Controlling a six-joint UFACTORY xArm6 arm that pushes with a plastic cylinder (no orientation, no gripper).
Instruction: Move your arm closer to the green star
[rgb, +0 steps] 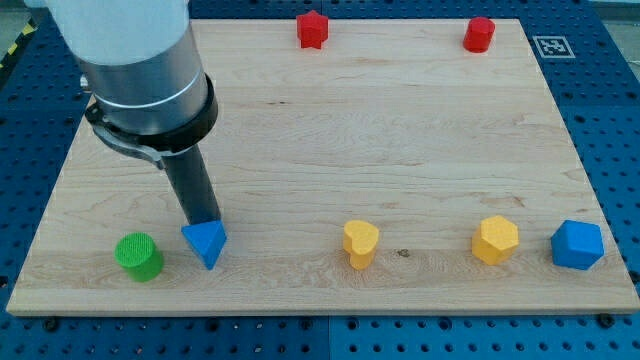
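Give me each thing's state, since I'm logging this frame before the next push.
my tip: down at the board, touching the blue triangle's top edge
blue triangle: at my tip
green cylinder: upright, untouched
red star: untouched
red cylinder: upright
yellow heart: untouched
yellow hexagon: untouched
blue cube: untouched

The arm came down from the view's top left corner as a broad pale cylinder, closed below by a wide grey collar with a dark band and clamp around its lower edge. From under that collar a straight dark rod ran downward, leaning slightly toward the view's right. My tip was at the rod's lower end, low on the view's left side.
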